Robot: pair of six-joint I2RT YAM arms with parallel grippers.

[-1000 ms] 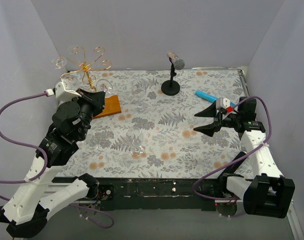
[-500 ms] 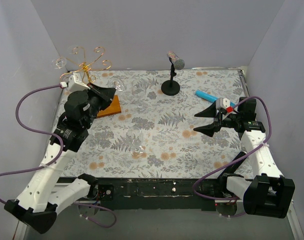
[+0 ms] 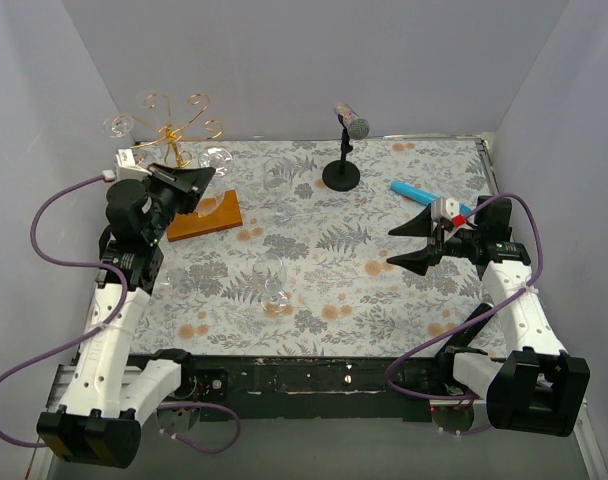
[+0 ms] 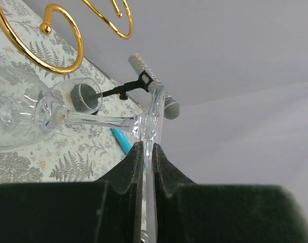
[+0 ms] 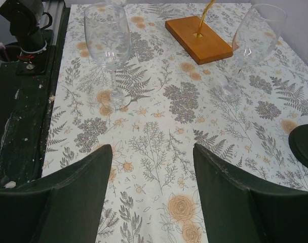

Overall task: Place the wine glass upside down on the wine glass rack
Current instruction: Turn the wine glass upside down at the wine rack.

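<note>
Fingers (image 4: 127, 169) of the left claw (image 4: 146, 147) were clenched on the round foot of the glass (image 4: 22, 114), pinching it edge-on. The glass lay on its side in that grip, its stem running from the fingertips out to the bowl. It was held in the air over the far left of the tabletop (image 3: 384, 300), just beside the rack (image 3: 174, 125) and not hung on it. In the wrist view two of the rack's gold spirals curled close above the bowl, apart from it. The rack's thin stem rose from an orange-brown wooden base (image 3: 206, 215) lying flat on the flowered tabletop, near the left claw in the overhead view. A small clear shape (image 3: 117, 125) sat at the rack's leftmost spiral; whether it was another glass could not be told.

The right claw (image 5: 151, 152) was released, its jaws spread wide with nothing between them, hovering above the right side of the tabletop, well apart from the rack. Two more glasses stood upright on the tabletop: the near glass (image 5: 107, 33) toward the front middle and the far glass (image 5: 258, 33) near the base. A microphone (image 3: 352, 125) on a black stand (image 3: 341, 175) stood at the back middle. A blue stick (image 3: 414, 190) lay near the right claw, behind it.
</note>
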